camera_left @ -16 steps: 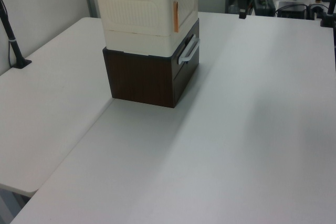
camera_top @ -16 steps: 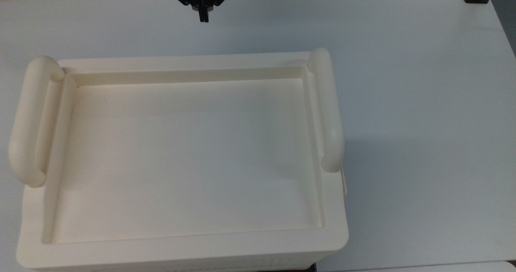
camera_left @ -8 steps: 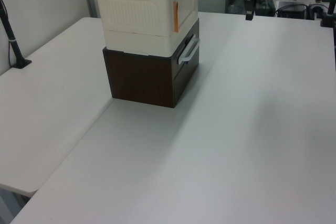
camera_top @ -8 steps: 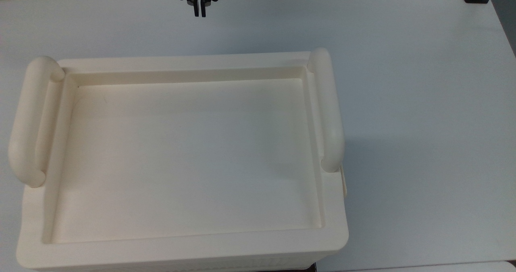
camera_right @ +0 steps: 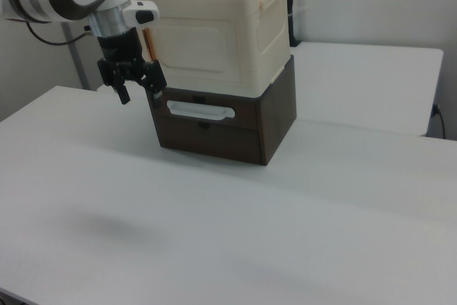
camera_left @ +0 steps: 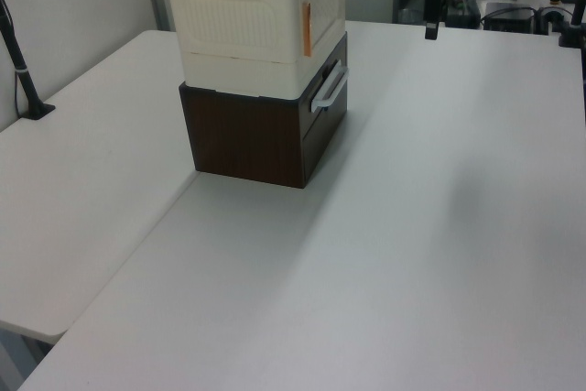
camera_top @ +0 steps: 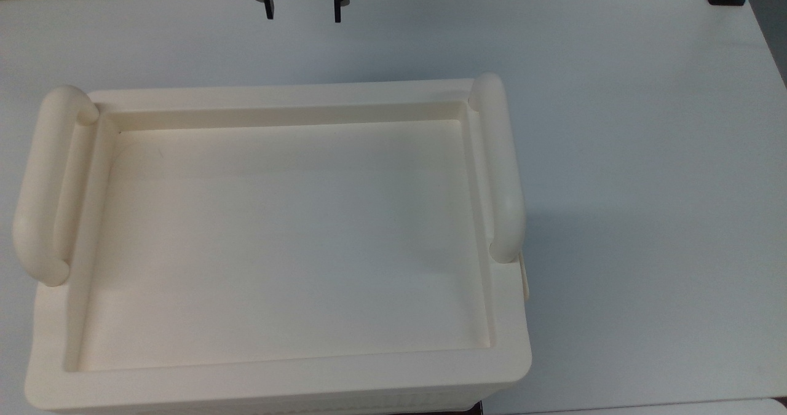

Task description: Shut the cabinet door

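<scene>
Gripper (camera_top: 302, 10) hangs w/ fingers spread, holding nothing, over the table (camera_top: 615, 95) near its far edge in the top view. Cabinet (camera_right: 214, 26) sits atop a dark drawer unit (camera_right: 235, 123). Cabinet door (camera_right: 194, 49) looks flush w/ the front; arm partly covers its edge.

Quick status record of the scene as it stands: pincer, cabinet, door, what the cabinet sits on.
pincer: open, hanging above the table, apart from the cabinet
cabinet: cream box with a recessed top and two rounded handles
cabinet door: cream panel on the side face; looks flush with the cabinet in the right view
support: dark brown drawer unit with a white pull
contact: pincer touches nothing
</scene>
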Controlling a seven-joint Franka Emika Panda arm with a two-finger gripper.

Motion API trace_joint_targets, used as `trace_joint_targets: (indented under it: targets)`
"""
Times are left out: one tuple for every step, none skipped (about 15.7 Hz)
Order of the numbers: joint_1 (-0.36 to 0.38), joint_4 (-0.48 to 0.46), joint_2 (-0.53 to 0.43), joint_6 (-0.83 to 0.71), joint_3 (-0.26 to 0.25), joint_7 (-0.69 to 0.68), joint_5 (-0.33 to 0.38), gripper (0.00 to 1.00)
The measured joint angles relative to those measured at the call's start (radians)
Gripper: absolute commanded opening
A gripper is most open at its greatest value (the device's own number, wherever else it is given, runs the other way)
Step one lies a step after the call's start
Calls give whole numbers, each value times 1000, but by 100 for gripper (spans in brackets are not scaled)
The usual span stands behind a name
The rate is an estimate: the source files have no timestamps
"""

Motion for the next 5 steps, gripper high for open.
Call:
trace_joint_targets:
  targets:
    - [0, 0, 0, 0, 0, 0, 0, 100]
    - [0, 0, 0, 0, 0, 1, 0, 100]
    - [0, 0, 0, 0, 0, 3, 0, 100]
    - [0, 0, 0, 0, 0, 4, 0, 100]
    - [0, 0, 0, 0, 0, 4, 0, 100]
